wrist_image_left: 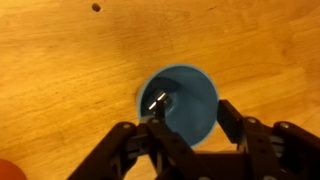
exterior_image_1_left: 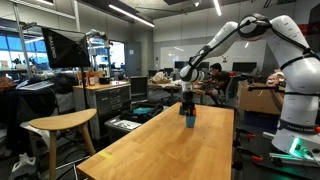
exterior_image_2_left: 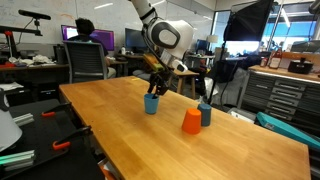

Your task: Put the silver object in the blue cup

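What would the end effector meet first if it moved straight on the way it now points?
Most likely the blue cup: the end effector points down at its open mouth, where a silver object glints. The gap between them is unclear.

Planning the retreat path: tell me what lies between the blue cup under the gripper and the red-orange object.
Nothing: in an exterior view, only bare wooden table separates the blue cup from the red-orange object.
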